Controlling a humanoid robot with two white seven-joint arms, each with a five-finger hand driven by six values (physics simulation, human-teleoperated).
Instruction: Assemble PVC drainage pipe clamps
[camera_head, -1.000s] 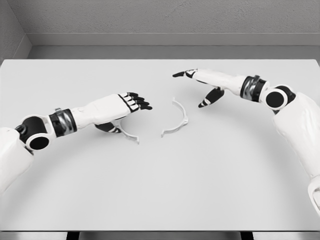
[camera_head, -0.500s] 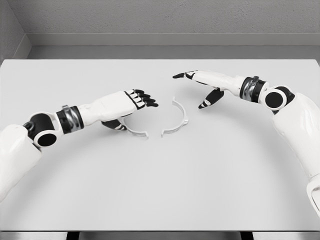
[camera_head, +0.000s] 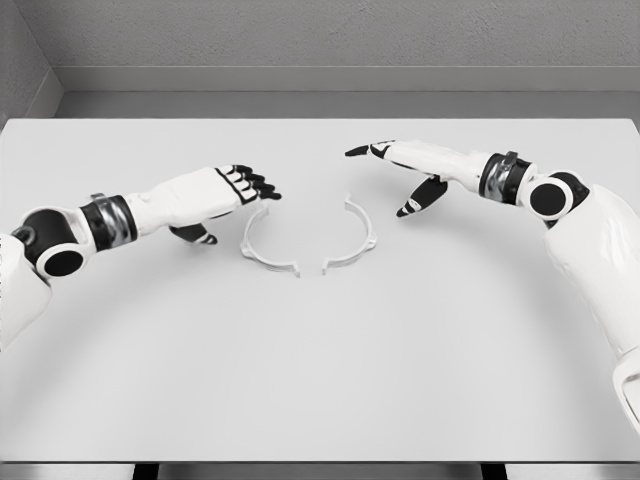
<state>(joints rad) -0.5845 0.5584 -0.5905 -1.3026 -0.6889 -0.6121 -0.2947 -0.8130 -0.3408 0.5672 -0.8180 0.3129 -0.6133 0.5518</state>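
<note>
Two white half-ring clamp pieces lie flat on the white table (camera_head: 320, 380), facing each other like brackets. The left clamp half (camera_head: 262, 250) has its lower end close to the lower end of the right clamp half (camera_head: 358, 238), with a small gap between them. My left hand (camera_head: 240, 190) hovers just left of and above the left half, fingers relaxed, holding nothing. Beyond the right half, up and to its right, my right hand (camera_head: 395, 175) has its fingers spread and its index finger pointing left; it too is empty.
A grey wall (camera_head: 320, 40) rises behind the table's far edge. The table's front edge runs along the bottom of the view.
My left hand slid the left clamp half to the right toward the other half, then let it go and drew back to the left. The right arm has not moved.
</note>
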